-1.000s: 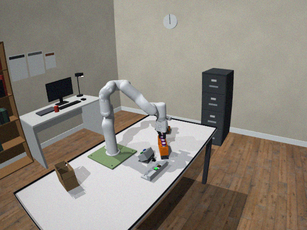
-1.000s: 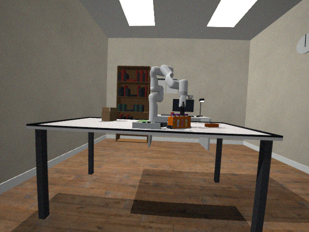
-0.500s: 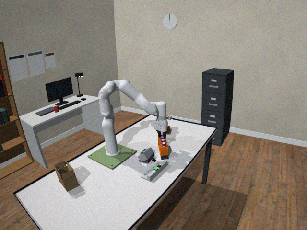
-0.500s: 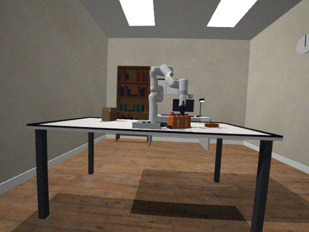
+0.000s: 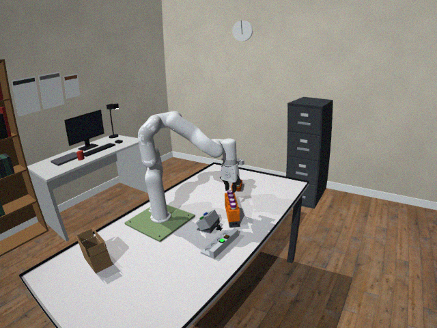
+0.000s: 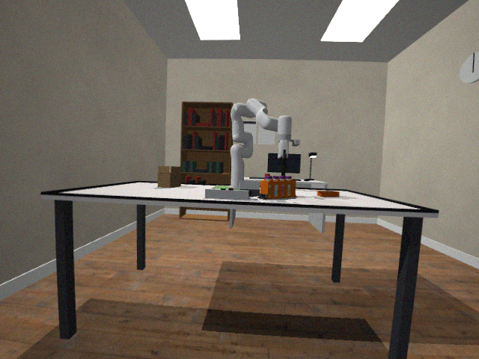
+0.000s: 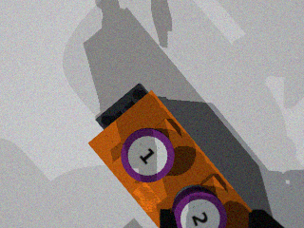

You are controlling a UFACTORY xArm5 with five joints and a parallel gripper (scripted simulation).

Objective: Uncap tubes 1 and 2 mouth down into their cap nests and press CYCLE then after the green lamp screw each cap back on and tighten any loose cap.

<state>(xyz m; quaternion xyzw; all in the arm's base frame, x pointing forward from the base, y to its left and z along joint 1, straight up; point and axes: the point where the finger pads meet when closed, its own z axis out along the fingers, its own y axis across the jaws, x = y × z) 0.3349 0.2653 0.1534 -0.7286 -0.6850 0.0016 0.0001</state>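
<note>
The orange decapping station [image 5: 232, 208] stands on the white table with purple caps on its tubes. In the wrist view the cap marked 1 [image 7: 147, 155] sits on its tube, and the cap marked 2 [image 7: 199, 216] sits on its tube at the bottom edge. My gripper [image 5: 231, 189] points straight down over the far end of the station. Its dark fingers stand on either side of cap 2, with a gap on the right side, so it is open. The grey cap tray [image 5: 220, 243] shows a lit green lamp [image 5: 221, 240]. The station also shows in the exterior view [image 6: 278, 187].
The grey key housing [image 5: 208, 220] stands between the arm's green base plate [image 5: 159, 220] and the station. A flat orange piece [image 6: 328, 193] lies beyond the station. A cardboard box [image 5: 94, 250] stands near the table's left end.
</note>
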